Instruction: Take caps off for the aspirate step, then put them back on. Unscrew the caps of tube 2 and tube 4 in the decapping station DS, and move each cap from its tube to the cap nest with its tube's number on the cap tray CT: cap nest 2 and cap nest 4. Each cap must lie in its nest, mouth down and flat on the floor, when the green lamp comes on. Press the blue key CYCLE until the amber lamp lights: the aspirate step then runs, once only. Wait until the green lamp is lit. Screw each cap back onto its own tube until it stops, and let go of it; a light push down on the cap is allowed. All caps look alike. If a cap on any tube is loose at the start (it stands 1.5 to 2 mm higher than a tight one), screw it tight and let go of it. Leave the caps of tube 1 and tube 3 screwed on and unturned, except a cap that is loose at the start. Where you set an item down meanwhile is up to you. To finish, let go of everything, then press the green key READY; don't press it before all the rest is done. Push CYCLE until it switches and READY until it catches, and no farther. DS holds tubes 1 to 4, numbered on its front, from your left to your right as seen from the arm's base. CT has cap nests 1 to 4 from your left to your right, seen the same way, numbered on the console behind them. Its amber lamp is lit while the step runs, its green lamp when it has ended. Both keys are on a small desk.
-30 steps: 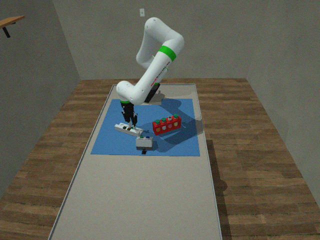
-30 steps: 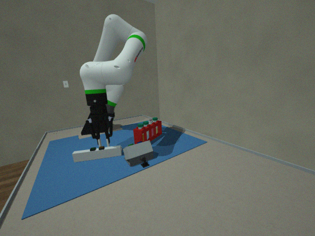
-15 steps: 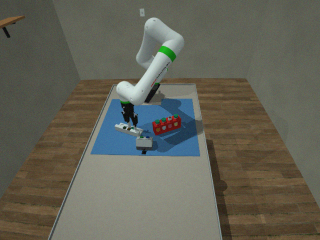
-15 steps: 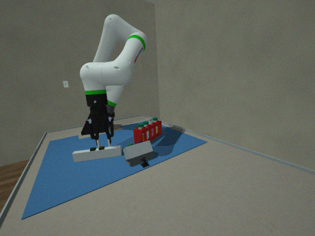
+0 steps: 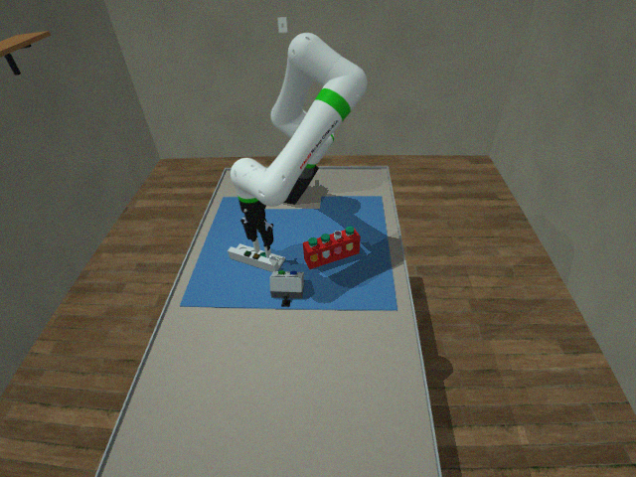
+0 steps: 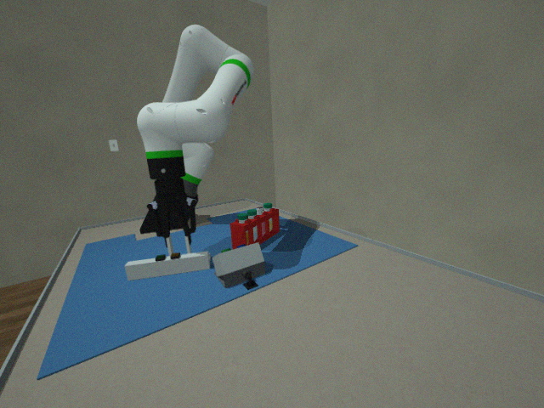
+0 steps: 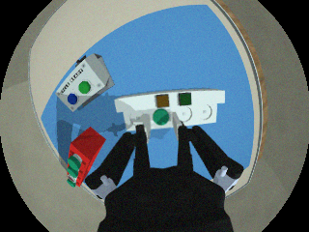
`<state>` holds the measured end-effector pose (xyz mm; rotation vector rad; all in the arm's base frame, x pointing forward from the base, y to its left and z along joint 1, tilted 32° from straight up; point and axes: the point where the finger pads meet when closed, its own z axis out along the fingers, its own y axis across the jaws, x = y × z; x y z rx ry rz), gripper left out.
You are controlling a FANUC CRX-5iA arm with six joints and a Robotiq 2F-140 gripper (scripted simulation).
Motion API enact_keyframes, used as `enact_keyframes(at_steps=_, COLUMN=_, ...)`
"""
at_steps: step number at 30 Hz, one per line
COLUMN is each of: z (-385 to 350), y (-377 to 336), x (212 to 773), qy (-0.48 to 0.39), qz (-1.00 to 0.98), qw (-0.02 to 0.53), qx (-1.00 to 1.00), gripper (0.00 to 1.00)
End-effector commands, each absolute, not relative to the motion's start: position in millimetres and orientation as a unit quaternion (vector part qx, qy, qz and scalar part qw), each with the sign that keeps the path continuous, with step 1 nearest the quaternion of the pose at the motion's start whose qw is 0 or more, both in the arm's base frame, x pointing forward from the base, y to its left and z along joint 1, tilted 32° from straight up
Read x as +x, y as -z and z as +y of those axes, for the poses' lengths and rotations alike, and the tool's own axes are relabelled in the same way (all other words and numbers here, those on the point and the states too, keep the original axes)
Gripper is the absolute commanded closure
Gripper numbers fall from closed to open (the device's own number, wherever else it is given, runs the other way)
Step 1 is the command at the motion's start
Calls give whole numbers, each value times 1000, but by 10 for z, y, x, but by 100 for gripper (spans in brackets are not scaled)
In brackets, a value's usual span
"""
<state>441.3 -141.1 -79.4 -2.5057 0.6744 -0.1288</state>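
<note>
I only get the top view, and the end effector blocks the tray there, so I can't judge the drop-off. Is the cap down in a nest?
Observer: Yes. In the wrist view a green cap lies in a nest of the tray, with two bare nests beside it.
Operator: Is the end effector gripping it?
Observer: No. The wrist view shows a gap between the cap and each of the fingers; the end effector is open.
Operator: Any lamp lit?
Observer: Neither. The amber lamp and the green lamp both look dark.
</note>
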Motion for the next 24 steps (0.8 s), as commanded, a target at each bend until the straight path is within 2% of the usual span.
enact_keyframes(at_steps=1, z=-1493, y=648, x=4376, qy=48, qz=250, qw=268, qx=-929, gripper=71)
enact_keyframes(at_steps=24, z=-1992, y=-246, x=4142, qy=48, qz=250, qw=268, qx=-929, gripper=71)
